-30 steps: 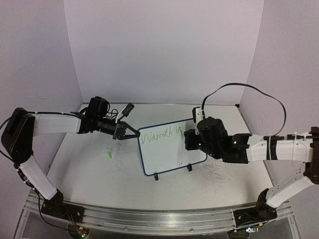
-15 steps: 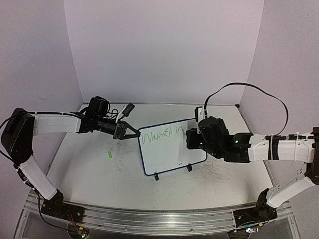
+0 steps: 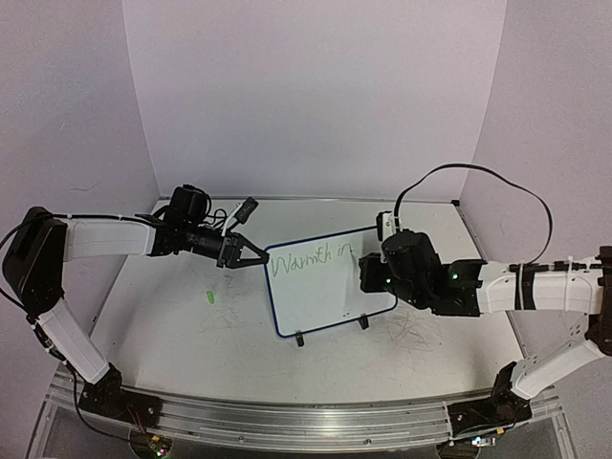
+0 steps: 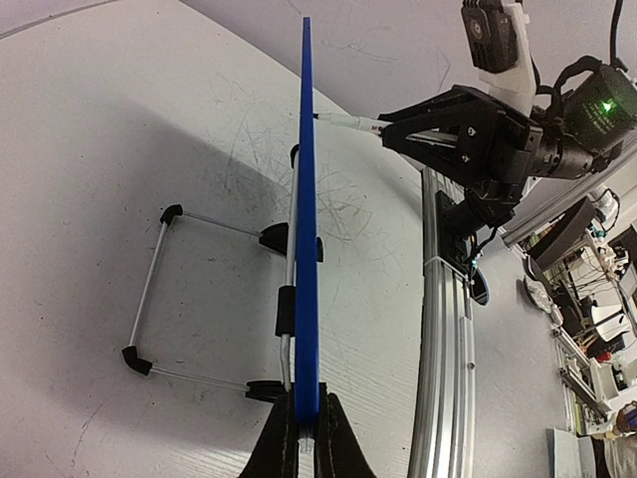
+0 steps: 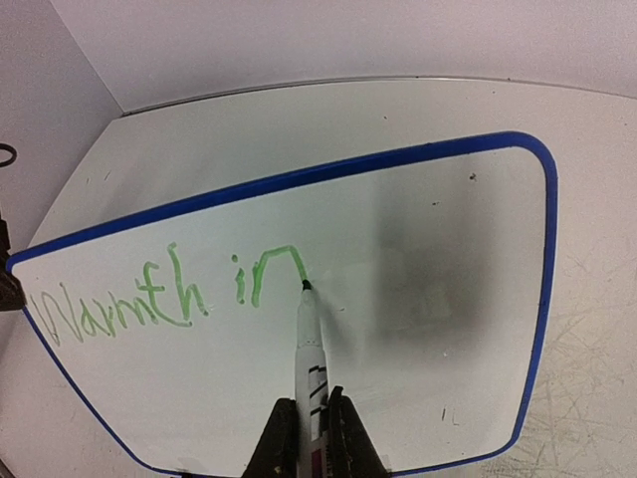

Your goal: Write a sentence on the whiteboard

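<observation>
The whiteboard (image 3: pixel 325 296) stands tilted on its two black feet at mid-table. My left gripper (image 3: pixel 252 258) is shut on its left rim; the left wrist view shows the blue rim (image 4: pixel 307 239) edge-on, pinched between the fingers (image 4: pixel 306 438). My right gripper (image 3: pixel 367 275) is shut on a white marker (image 5: pixel 309 349). The marker's tip touches the board (image 5: pixel 438 249) at the end of the letter "n". The sentence (image 5: pixel 169 299) reads "Warmth in" in green on a single line (image 3: pixel 312 258). The marker (image 4: pixel 343 121) also pokes toward the board from the right gripper (image 4: pixel 388 127).
A small green cap (image 3: pixel 208 297) lies on the tabletop left of the board. The board's wire stand (image 4: pixel 149 289) sits behind it. An aluminium rail (image 3: pixel 306 421) runs along the near table edge. Walls close in the back and both sides.
My right gripper has shifted slightly right with the marker, and the "n" of "in" has appeared after the "i". The left arm and the board have stayed still.
</observation>
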